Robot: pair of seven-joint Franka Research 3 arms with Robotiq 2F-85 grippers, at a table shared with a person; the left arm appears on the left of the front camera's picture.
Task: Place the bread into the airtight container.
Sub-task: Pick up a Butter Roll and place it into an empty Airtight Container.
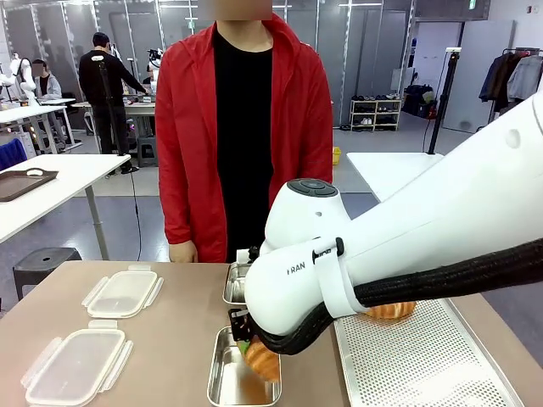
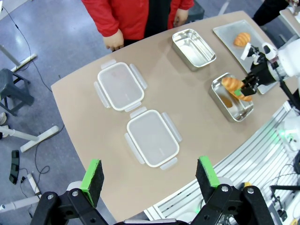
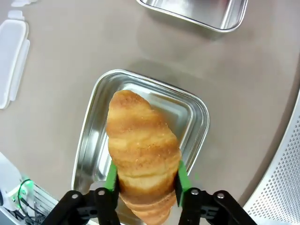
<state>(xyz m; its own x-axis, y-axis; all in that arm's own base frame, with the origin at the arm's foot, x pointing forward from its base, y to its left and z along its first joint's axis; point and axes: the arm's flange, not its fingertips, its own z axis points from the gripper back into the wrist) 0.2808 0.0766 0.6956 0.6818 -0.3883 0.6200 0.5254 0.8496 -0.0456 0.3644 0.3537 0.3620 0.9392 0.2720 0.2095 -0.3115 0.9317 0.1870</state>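
Where the green pads of the right gripper [image 3: 146,177] were clamped on it, the bread [image 3: 140,150], one golden ridged roll, hung directly below the fingertips, over the steel container [image 3: 194,117]; contact with its floor could not be told. Beyond the fingertips stood a second steel container [image 3: 197,14], empty. Another roll [image 1: 390,311] lay on the perforated tray [image 1: 424,373] beside that arm. The left gripper [image 2: 150,174] was spread wide, holding nothing, high above two plastic lids [image 2: 120,86].
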